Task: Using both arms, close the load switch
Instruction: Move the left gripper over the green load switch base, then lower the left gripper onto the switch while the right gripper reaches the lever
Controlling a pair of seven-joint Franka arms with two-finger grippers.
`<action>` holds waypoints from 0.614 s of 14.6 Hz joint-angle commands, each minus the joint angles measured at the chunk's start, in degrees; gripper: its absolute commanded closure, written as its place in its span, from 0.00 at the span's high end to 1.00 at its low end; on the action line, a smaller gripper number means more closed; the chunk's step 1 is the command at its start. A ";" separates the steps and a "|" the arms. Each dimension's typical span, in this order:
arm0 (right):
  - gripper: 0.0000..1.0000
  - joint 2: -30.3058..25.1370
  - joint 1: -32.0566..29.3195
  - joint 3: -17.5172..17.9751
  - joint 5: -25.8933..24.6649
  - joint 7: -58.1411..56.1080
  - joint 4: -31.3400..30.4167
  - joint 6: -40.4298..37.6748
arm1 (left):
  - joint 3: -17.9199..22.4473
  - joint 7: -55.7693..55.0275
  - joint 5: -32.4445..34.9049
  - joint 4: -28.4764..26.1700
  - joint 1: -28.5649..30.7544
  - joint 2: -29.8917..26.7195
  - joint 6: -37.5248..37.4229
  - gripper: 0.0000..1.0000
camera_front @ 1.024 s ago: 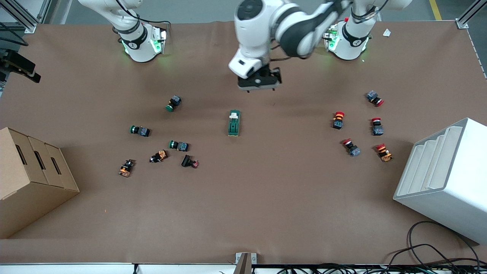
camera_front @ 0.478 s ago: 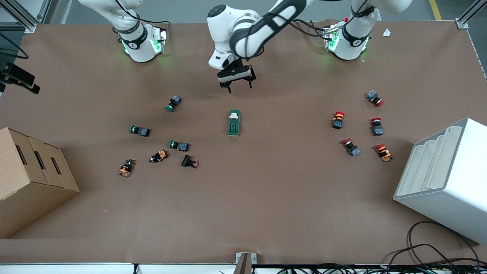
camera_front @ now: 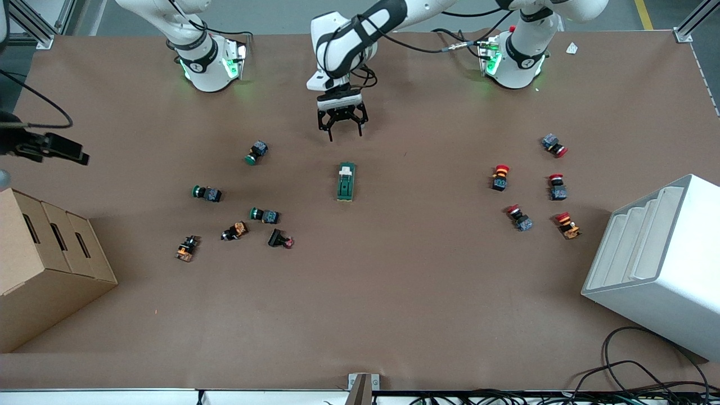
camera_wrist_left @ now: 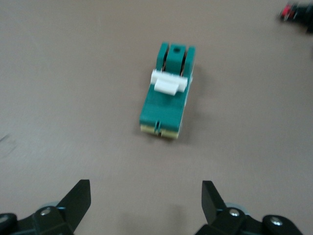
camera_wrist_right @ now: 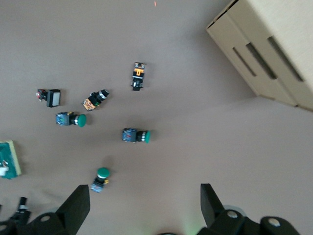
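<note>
left tool open (over bare mat) | load switch untouched

Even overhead light, soft shadows, left-wrist view blurred.

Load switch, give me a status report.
Left gripper open, above bare table near the load switch. Right gripper open, high over the green push buttons. Switch untouched, nothing blocking it.

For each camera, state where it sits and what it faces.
Front view: high across the table, facing both bases; left hand open above the switch.
Left wrist view: on the left arm, looking down at the switch; open fingers show.
Right wrist view: on the right arm, over the green push buttons; right hand open.
All share the switch.
</note>
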 commanded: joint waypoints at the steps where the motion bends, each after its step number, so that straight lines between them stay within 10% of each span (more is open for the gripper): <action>1: 1.00 1.36 3.02 0.55 2.64 12.73 -2.26 2.29 | 0.50 -6.96 10.66 0.12 -1.45 4.28 -5.28 1.00; 9: 1.00 2.16 15.76 0.64 9.41 37.35 -15.87 21.00 | 0.59 -7.85 20.61 -2.69 -2.33 4.82 -9.51 0.99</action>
